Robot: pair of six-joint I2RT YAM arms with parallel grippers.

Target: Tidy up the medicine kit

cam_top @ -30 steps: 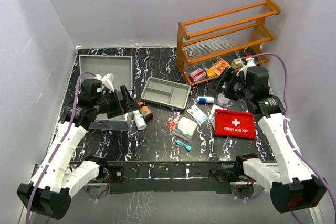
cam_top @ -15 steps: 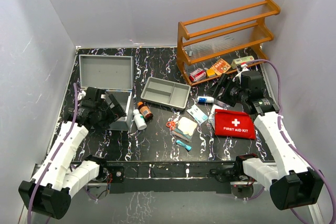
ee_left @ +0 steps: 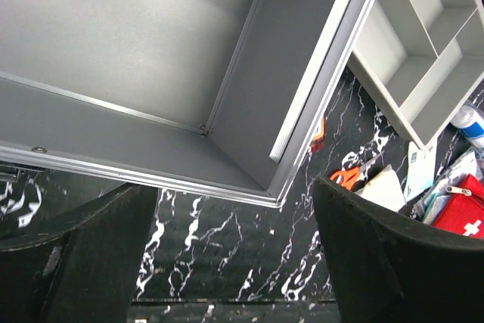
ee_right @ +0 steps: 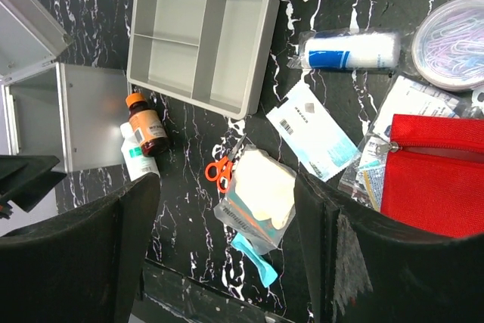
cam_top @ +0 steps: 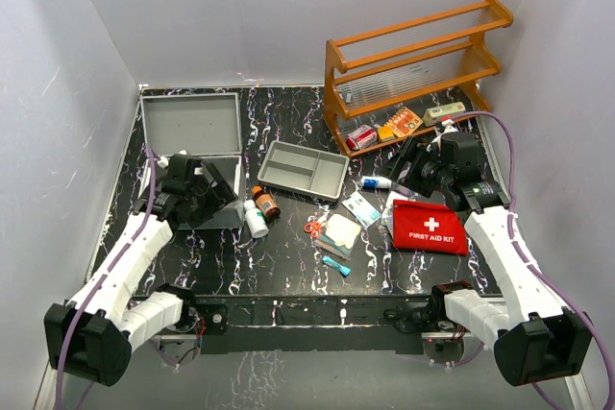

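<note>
Two bottles (cam_top: 266,204) beside one medicine kit (cam_top: 192,122)

Robot lab booth: plain white walls (cam_top: 240,16) enclosing black marbled table (cam_top: 279,258).

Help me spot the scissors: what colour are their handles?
Orange; the scissors show best in the right wrist view.

Medicine kit (cam_top: 192,124) silver-grey; tabletop (cam_top: 288,256) black, white-veined marble; pouch (cam_top: 430,227) red, white cross; rack (cam_top: 332,84) orange wood; scissors (ee_right: 219,172) orange-handled.
</note>
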